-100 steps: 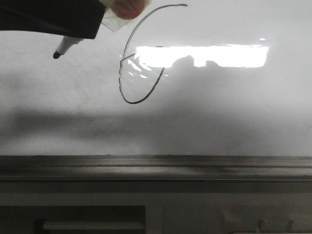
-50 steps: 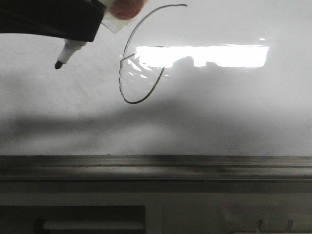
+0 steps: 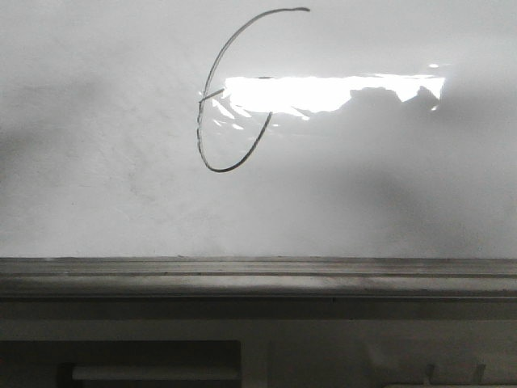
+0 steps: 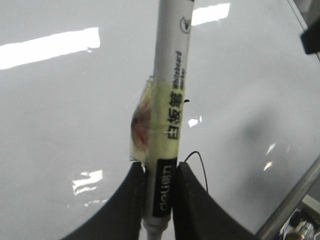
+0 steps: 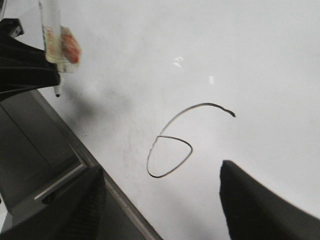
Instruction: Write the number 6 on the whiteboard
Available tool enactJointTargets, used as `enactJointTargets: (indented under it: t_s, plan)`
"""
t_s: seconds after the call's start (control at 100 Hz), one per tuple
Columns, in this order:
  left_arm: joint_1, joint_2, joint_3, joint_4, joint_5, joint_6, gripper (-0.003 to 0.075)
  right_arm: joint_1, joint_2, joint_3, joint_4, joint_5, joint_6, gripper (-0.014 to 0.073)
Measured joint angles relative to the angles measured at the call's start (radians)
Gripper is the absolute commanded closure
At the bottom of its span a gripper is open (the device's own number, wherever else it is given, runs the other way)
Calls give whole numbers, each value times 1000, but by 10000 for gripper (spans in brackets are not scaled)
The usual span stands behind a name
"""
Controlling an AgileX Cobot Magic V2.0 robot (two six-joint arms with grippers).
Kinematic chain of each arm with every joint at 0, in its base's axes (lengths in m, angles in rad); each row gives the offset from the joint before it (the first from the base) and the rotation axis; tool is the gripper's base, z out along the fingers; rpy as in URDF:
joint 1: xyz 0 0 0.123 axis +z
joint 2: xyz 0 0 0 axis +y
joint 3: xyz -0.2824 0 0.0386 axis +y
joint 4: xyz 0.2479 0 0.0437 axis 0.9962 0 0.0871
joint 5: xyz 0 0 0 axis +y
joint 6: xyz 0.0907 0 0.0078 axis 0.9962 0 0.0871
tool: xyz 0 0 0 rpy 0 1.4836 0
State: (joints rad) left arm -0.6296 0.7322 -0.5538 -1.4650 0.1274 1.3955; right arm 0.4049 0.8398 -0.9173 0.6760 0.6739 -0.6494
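The whiteboard (image 3: 388, 186) fills the front view, with a bright light reflection on it. The number 6 (image 3: 200, 133) is drawn on it as a thin dark line, a tall curve closing into a loop. Neither gripper shows in the front view. In the left wrist view my left gripper (image 4: 159, 172) is shut on a white marker (image 4: 172, 75) wrapped in yellowish tape, held off the board (image 4: 65, 115). The right wrist view shows the 6 (image 5: 191, 146) on the board (image 5: 225, 55), with my right gripper (image 5: 160, 166) open and empty above it. The left gripper (image 5: 25, 65) with the marker (image 5: 51, 30) is off to the side of the 6.
A grey metal rail (image 3: 258, 279) runs along the board's bottom edge, with a grey unit and a dark slot (image 3: 153, 360) below it. The board's metal edge also shows in the left wrist view (image 4: 295, 200).
The left gripper and marker, at the front view's top left before, have left that view. The shadow on the board has shifted. The drawn 6 is unchanged.
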Motion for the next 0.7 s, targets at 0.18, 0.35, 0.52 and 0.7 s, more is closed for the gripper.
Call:
enactJointTargets:
  t_s: [0.18, 0.35, 0.52, 0.7]
  plan:
    - [0, 1, 62, -186, -127, -21, 741, -41, -94, 103, -2, 0, 15, 156]
    - [0, 80, 66, -245, -154, -23, 741, -41, -124, 162, -4, 0, 26, 156]
    - [0, 191, 39, -261, -154, -24, 741, -41, -127, 168, -4, 1, 31, 156]
    - [0, 259, 6, -284, -145, -26, 741, -41, -127, 168, -4, 1, 31, 156]
